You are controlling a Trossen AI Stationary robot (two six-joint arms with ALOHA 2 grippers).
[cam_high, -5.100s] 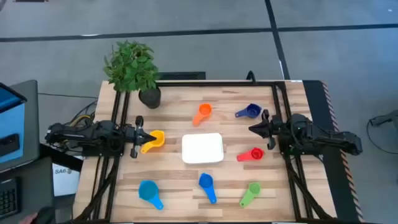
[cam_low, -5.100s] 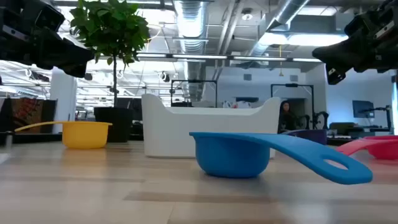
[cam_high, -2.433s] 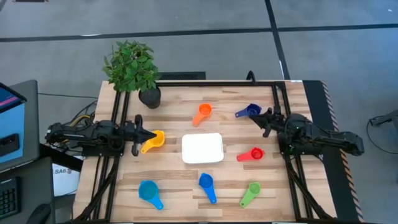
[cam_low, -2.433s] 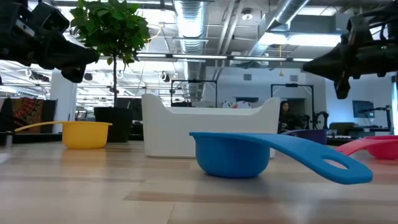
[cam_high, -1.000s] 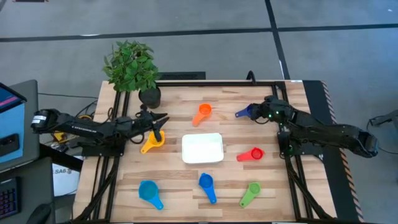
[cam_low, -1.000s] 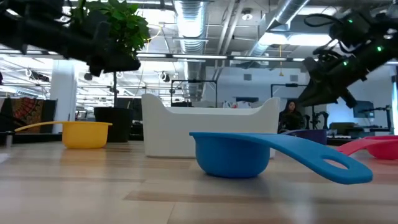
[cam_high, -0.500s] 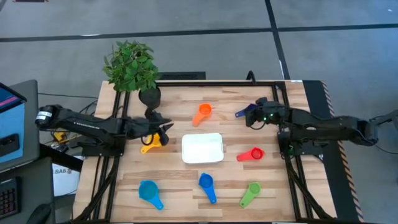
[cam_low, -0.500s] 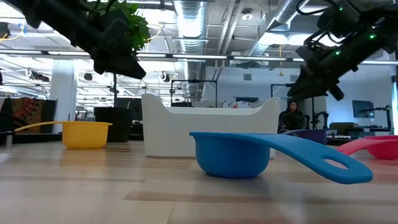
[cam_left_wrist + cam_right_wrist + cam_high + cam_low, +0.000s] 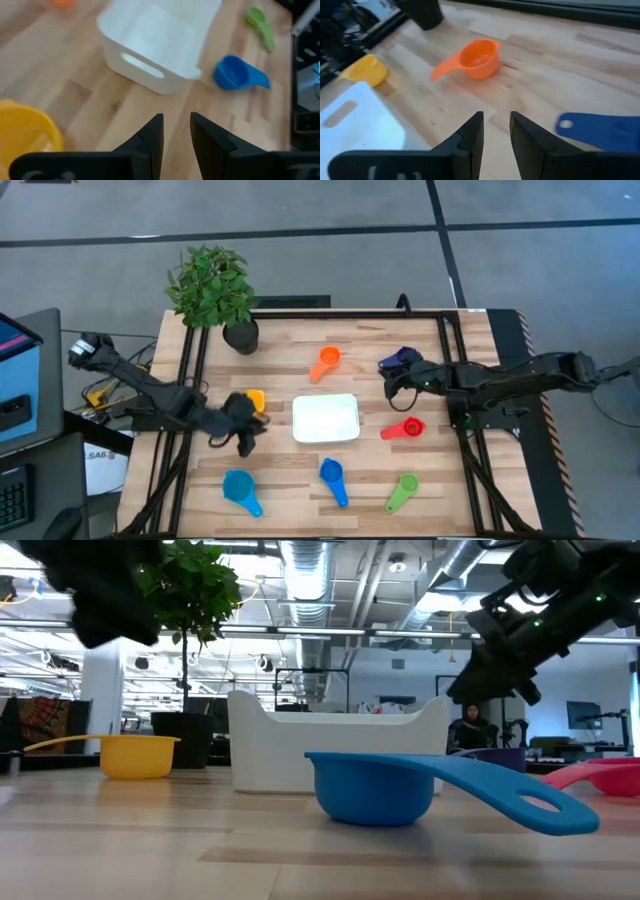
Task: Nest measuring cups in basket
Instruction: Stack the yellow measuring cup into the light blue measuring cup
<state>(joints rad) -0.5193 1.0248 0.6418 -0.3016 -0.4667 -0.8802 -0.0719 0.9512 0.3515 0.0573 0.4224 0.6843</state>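
White basket (image 9: 326, 418) sits mid-table, empty. Left gripper (image 9: 243, 442) hovers beside the yellow cup (image 9: 254, 398), right gripper (image 9: 394, 392) beside the dark blue cup (image 9: 401, 357); both narrowly parted, holding nothing.

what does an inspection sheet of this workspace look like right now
surface: wooden table, dry.
job's things: white basket empty; yellow cup, orange cup, dark blue cup, red cup, light blue cup, blue cup, green cup lie loose around it.
clutter: potted plant at far edge.
grippers: left gripper and right gripper each slightly open, empty.
cables: bundle left of the table.
surroundings: grey floor.
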